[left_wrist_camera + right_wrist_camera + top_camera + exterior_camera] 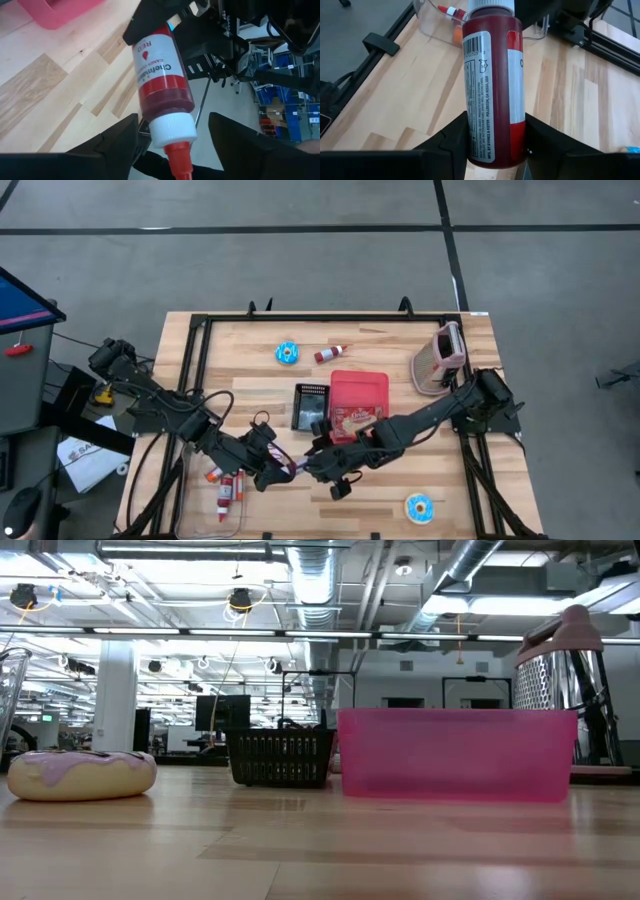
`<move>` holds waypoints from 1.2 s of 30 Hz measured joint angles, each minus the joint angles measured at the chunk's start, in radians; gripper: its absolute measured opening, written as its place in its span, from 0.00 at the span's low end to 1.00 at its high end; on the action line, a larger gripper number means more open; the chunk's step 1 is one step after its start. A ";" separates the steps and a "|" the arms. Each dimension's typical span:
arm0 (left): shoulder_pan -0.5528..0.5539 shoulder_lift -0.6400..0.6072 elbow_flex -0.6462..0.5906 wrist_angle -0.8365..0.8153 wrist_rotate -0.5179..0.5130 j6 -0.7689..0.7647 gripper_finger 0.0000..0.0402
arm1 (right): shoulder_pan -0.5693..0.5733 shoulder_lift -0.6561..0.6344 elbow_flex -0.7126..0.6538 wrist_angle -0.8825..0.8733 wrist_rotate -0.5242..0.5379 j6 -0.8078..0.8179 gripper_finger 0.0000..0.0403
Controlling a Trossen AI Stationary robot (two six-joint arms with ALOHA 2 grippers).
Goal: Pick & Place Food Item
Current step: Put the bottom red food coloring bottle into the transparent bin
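A small bottle of red food colouring [492,75] with a white cap and a red nozzle hangs above the table's near middle [297,468]. My right gripper [495,147] is shut on its bottom end and comes in from the right [320,465]. My left gripper [172,137] faces it from the left [272,470]. It is open, and its fingers stand on either side of the white cap [172,131] without touching it. My right gripper pinches the bottle's bottom end [476,145] between its two fingers, one on each side of the label. The fingers come from the table's right, slanting down, and lie along the bottle. The bottle sticks out ahead of them, cap toward my left gripper, clear of the table.
A clear tub [225,490] with more bottles stands near left. A pink bin [358,402] and a black basket [310,405] sit mid-table, and a grater [440,360] far right. Two blue doughnuts [288,353] [419,507] and another red bottle [330,355] lie loose.
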 joint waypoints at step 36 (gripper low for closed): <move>-0.137 -0.054 0.000 -0.195 0.114 -0.103 0.27 | 0.026 0.001 0.000 0.043 0.013 0.057 0.46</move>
